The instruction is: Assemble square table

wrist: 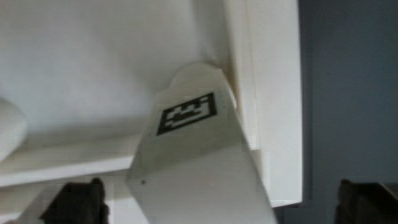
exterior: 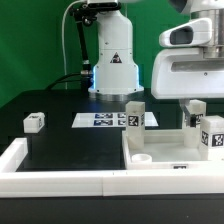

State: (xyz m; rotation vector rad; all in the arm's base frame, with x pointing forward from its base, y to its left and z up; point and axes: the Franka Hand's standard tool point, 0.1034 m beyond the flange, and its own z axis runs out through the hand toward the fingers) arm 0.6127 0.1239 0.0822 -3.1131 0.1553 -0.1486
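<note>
On the exterior view's left, 1 small tagged leg [exterior: 34, 122] lies alone on the black table [exterior: 70, 150], well apart from everything else. Toward the middle, the marker board [exterior: 105, 120] lies flat, and 1 leg [exterior: 134, 113] stands upright at its far end, touching or just beside the rim of the square tabletop [exterior: 160, 150], which sits tray-like at the exterior view's right with a small round boss [exterior: 141, 158] near its corner. Further right, the gripper [exterior: 196, 112] hangs low over the tabletop, jaws spread wide and holding nothing, with another tagged leg [exterior: 211, 136] standing just beside it.

In the wrist view a tagged white leg [wrist: 192, 150] rises between the dark fingertips [wrist: 75, 203], close against the tabletop's wall [wrist: 267, 90].

The risks, as I judge them:
- The leg sits tight to the wall, so 1 finger could catch the rim on descent and shove the whole tabletop.
- A skewed closure could tip the leg instead of clamping it.
- Any sideways drift could knock over the upright leg at the tabletop's rim.
</note>
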